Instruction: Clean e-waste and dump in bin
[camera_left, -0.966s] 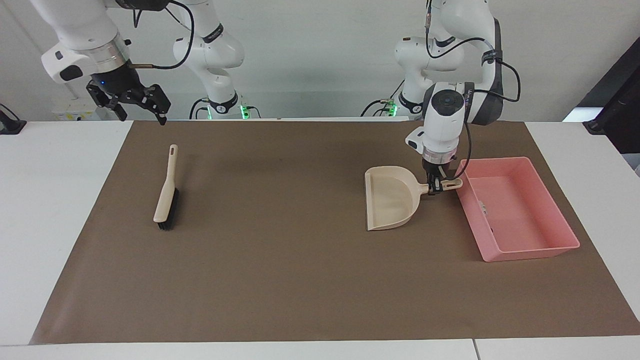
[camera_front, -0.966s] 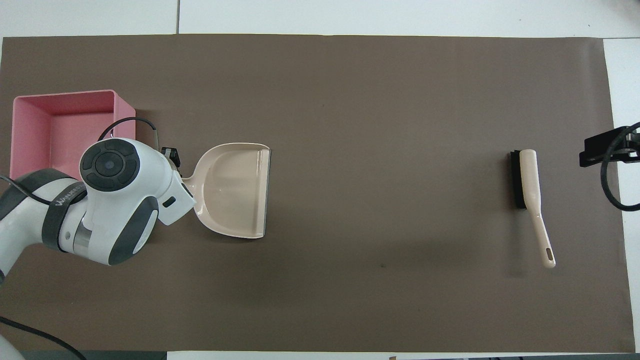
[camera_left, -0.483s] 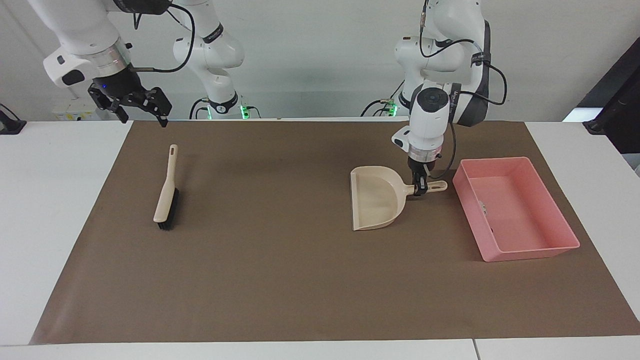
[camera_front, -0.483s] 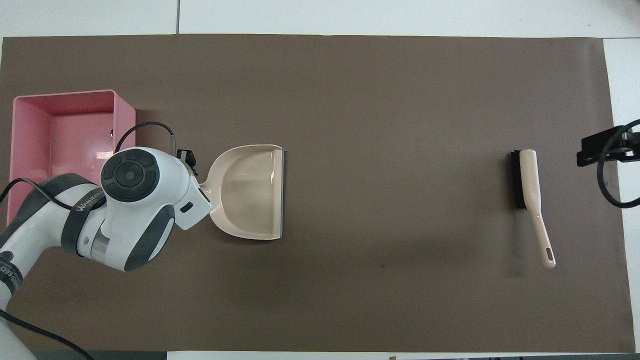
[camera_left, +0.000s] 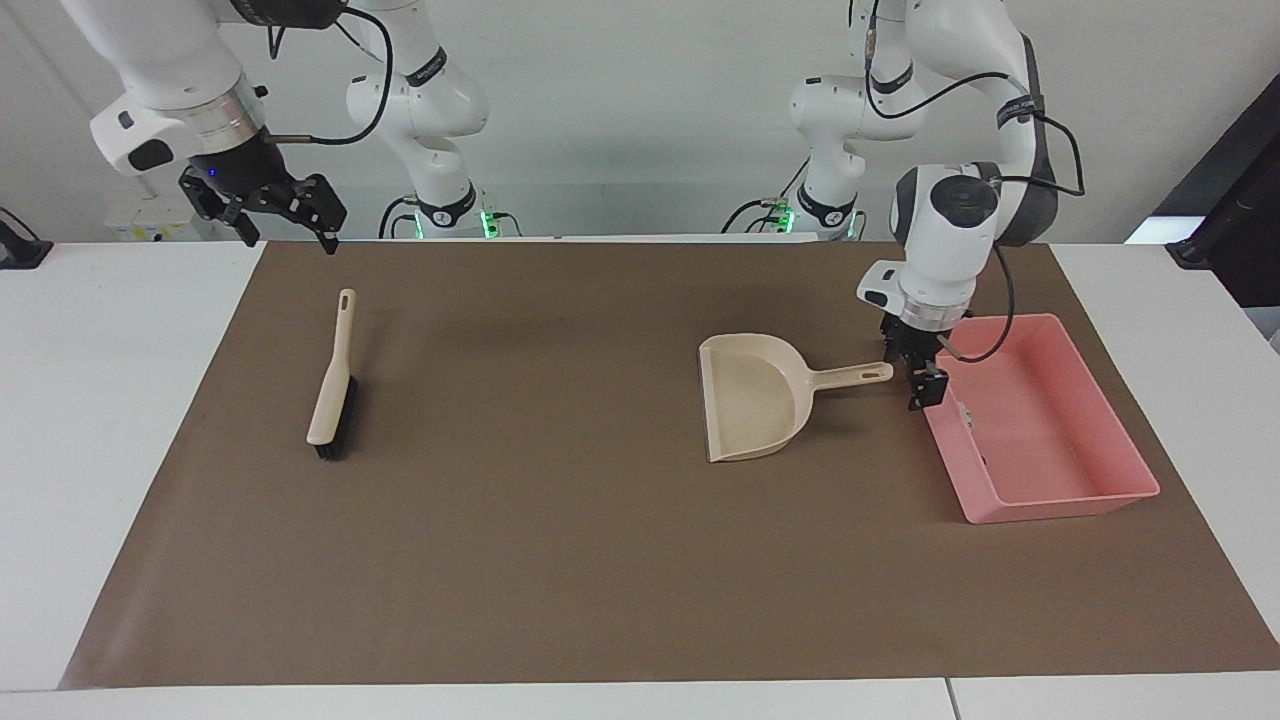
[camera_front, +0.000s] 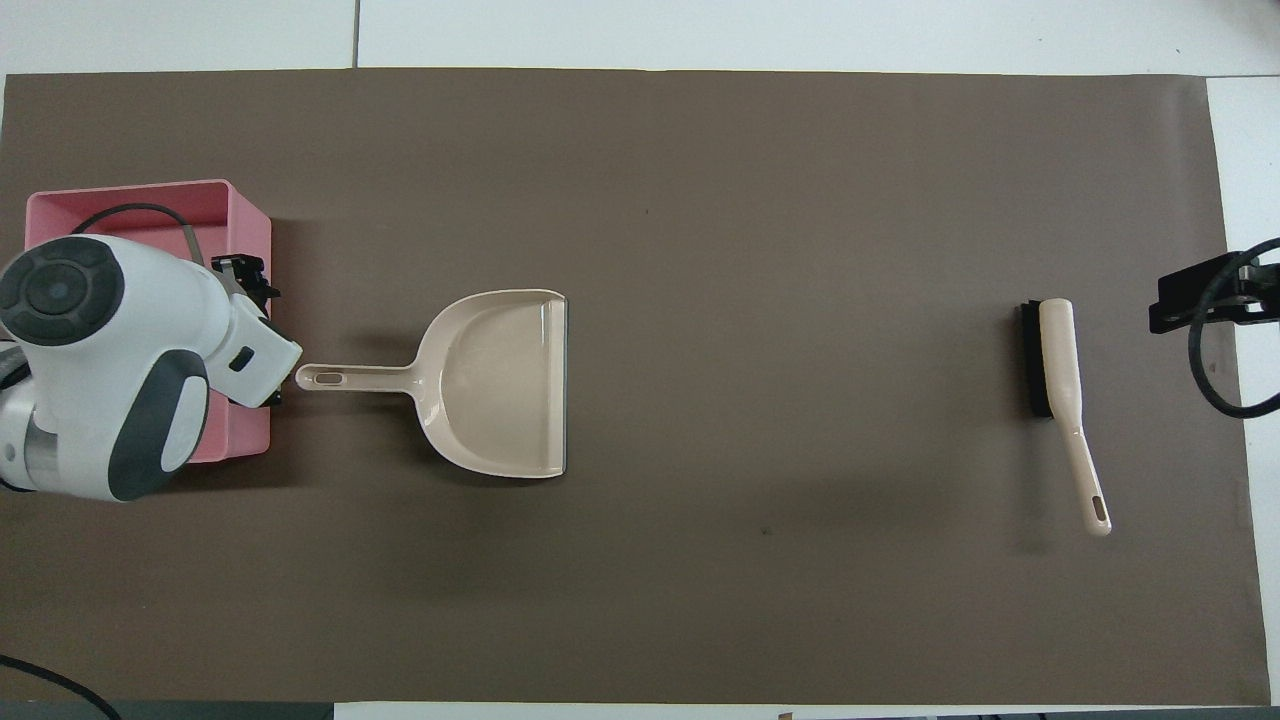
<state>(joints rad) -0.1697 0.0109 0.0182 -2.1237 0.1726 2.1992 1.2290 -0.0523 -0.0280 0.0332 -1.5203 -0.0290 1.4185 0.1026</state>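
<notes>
The pink bin (camera_left: 1060, 505) sits on the brown mat at the left arm's end; it also shows in the overhead view (camera_front: 130, 188). Two tiny scraps lie inside it, a white one (camera_left: 962, 409) and a dark one (camera_left: 983, 461); my arm hides them in the overhead view. My left gripper (camera_left: 915, 378) (camera_front: 262, 332) is open and empty, just above the bin's wall beside the tip of the dustpan's handle. The beige dustpan (camera_left: 750, 395) (camera_front: 495, 380) lies flat on the mat beside the bin. My right gripper (camera_left: 285, 212) is open and empty, raised over the mat's edge.
A beige brush with black bristles (camera_left: 333, 395) (camera_front: 1050, 360) lies on the mat toward the right arm's end. The brown mat (camera_left: 560, 560) covers most of the white table. The right arm waits.
My left gripper slid the dustpan away from the bin, let go of its handle and moved over the bin's wall. The dustpan now lies free. The right arm barely moved.
</notes>
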